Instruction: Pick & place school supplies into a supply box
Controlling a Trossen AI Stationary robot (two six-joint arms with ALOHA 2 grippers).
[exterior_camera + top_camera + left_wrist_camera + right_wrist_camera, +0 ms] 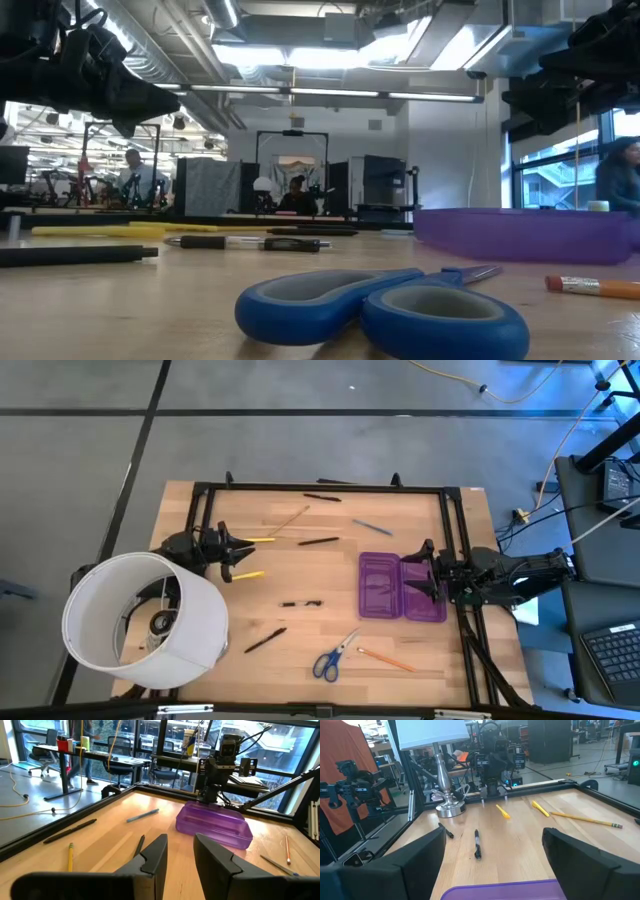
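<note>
The supply box (402, 588), translucent purple, lies open on the table's right half; it also shows in the low view (520, 235). Around it lie the school supplies: blue-handled scissors (335, 658), an orange pencil (385, 658), black pens (265, 640) (318, 542), a black marker (300, 603), two yellow markers (248, 574) (258, 540) and a blue pen (370, 527). My left gripper (180, 842) stands open above the table's left side (235, 555), holding nothing. My right gripper (494, 837) hangs wide open over the box's right edge (425, 573).
A lamp with a large white cylindrical shade (145, 622) lies at the table's near left corner. A black frame (320, 488) runs around the work area. Another black pen (322, 497) and a thin pencil (290, 520) lie near the far edge.
</note>
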